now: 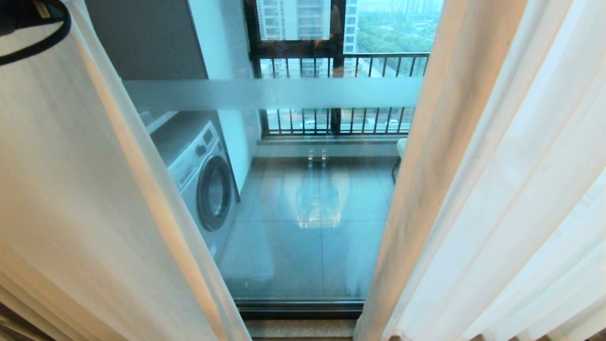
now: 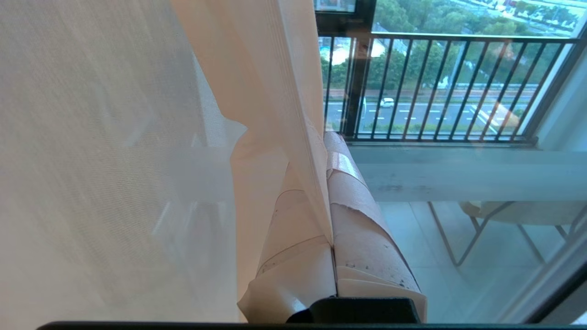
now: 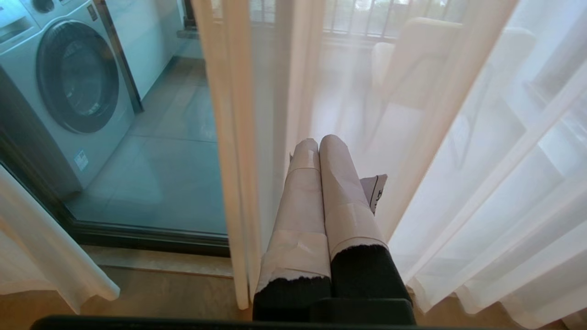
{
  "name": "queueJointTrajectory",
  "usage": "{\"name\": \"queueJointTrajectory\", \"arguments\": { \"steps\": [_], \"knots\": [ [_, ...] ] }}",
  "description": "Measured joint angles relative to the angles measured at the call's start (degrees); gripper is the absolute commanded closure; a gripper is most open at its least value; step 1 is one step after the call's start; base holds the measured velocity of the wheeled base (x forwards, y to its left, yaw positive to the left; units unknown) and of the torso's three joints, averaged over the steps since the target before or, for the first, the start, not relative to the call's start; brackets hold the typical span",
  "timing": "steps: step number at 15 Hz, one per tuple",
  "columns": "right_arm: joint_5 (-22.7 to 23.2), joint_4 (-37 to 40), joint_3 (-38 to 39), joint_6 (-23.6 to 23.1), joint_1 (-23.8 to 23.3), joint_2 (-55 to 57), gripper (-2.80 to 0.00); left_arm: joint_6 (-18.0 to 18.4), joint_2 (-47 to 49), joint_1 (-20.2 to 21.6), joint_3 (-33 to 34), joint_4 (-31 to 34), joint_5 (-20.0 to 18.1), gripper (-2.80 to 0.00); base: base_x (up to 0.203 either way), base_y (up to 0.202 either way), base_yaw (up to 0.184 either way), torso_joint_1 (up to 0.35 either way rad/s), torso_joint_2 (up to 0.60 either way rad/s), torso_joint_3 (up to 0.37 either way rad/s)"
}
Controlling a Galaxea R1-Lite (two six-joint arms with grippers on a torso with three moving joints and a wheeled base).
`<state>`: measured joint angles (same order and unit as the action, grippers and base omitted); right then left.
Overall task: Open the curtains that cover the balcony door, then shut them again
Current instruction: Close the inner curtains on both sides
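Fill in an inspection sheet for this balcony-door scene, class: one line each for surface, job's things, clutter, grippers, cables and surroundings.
Surface: stone sill below the door track; tiled balcony floor beyond the glass.
Job's things: left curtain and right curtain drawn apart, a gap between them; balcony door shut, frosted band across it.
Clutter: nothing seen.
Grippers: left gripper shut on the left curtain's edge; right gripper shut, holding nothing, against the right curtain.
Cables: black cable looping at the head view's upper left corner.
Surroundings: washing machine, railing, chair on the balcony.
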<state>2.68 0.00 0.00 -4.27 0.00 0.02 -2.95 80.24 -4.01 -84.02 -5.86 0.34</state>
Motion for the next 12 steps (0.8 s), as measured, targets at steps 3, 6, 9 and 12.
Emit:
{"name": "queueJointTrajectory", "arguments": {
  "steps": [3,6,9,12],
  "knots": [
    [0.0,0.0,0.0,0.0,0.0,0.0,0.0,0.0,0.2,-0.1,0.0,0.0,0.0,0.0,0.0,-0.186,0.002,0.004,0.0,0.002],
    [0.0,0.0,0.0,0.0,0.0,0.0,0.0,0.0,0.3,0.0,0.3,0.0,0.1,0.0,0.0,-0.186,0.002,0.004,0.0,0.004],
    [0.0,0.0,0.0,0.0,0.0,0.0,0.0,-0.1,0.3,-0.1,0.3,0.0,0.1,0.0,0.0,-0.187,0.003,0.002,0.0,0.004],
    [0.0,0.0,0.0,0.0,0.0,0.0,0.0,-0.1,0.3,-0.1,0.3,0.0,0.1,0.0,0.0,-0.187,0.002,0.004,0.0,0.004]
  ]
}}
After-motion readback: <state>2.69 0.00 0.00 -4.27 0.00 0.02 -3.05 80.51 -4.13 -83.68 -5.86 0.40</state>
